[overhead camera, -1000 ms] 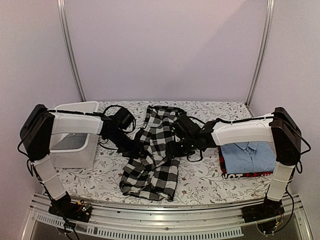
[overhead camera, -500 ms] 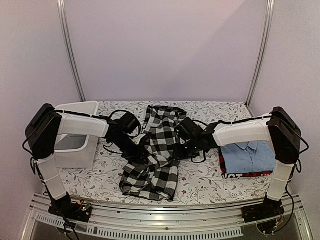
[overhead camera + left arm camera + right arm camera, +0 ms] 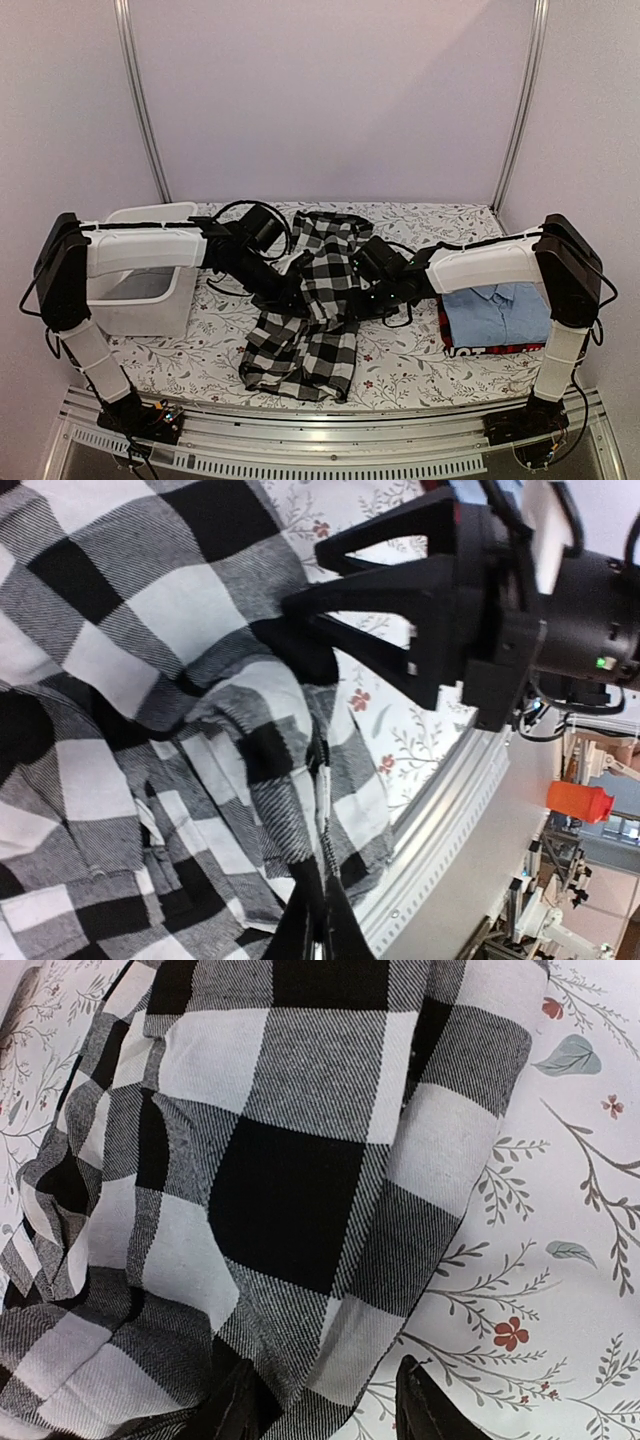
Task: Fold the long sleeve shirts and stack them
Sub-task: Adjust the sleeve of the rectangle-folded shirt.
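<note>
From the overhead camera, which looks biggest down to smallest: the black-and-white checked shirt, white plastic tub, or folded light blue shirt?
1. Black-and-white checked shirt, clearly largest.
2. White plastic tub.
3. Folded light blue shirt.
Both are partly hidden, so their order is unsure.

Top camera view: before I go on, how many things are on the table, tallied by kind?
Shirts: 3 (checked shirt crumpled mid-table; blue shirt folded on the right, lying on the red-and-black shirt)
Tubs: 1 (white tub on the left)
Total: 4
</note>
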### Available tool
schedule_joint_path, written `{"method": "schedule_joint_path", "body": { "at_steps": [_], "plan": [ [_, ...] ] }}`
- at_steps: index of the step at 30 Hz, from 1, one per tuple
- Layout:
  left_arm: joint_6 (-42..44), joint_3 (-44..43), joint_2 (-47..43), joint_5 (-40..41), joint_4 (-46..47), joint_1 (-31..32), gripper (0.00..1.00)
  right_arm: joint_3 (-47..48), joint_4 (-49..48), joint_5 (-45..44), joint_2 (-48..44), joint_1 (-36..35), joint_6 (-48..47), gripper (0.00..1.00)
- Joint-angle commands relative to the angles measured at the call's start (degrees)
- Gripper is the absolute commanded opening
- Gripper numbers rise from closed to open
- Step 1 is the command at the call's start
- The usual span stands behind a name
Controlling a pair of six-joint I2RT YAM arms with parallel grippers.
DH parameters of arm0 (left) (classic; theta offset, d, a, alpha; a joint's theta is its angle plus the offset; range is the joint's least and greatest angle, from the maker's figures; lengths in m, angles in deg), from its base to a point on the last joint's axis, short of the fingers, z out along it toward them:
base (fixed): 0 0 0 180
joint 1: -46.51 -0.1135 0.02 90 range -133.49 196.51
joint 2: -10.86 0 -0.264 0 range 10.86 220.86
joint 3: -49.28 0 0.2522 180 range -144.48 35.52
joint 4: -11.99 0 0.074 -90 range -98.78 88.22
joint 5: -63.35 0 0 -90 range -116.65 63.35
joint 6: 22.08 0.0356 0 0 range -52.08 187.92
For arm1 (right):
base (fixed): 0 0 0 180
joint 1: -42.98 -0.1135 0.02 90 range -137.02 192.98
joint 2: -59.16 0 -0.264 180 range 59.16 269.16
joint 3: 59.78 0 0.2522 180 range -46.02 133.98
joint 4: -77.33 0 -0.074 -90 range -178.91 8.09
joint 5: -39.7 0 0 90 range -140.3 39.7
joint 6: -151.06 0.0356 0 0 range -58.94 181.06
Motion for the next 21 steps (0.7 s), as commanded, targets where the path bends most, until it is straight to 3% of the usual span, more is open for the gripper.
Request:
{"method": "schedule_joint_path", "body": {
  "at_steps": [1,4,9,15,21],
  "plan": [
    [-0.9,-0.6,-3.1,-3.9,-3.6,3.4,0.08,-0.4,-1.2,0.6,-1.4,0.5,-0.5,0.45],
    [1.2,-1.2,-2.2,-2.7,-6.4,6.4,0.21,-1.2,-1.5,1.0,-2.0,0.5,-0.7,0.46],
    [-1.2,1.7,-2.2,-2.4,-3.8,8.7,0.32,-3.8,-2.6,2.2,-4.4,0.4,-0.6,0.46],
    [-4.8,3.0,-5.5,6.7,-0.6,8.2,0.36,-5.4,-3.5,2.9,-7.8,-1.6,0.1,0.46],
    [-4.3,2.7,-0.6,4.3,4.9,7.2,0.42,-4.5,-4.5,5.6,-6.7,-3.6,2.0,0.42]
  ]
}}
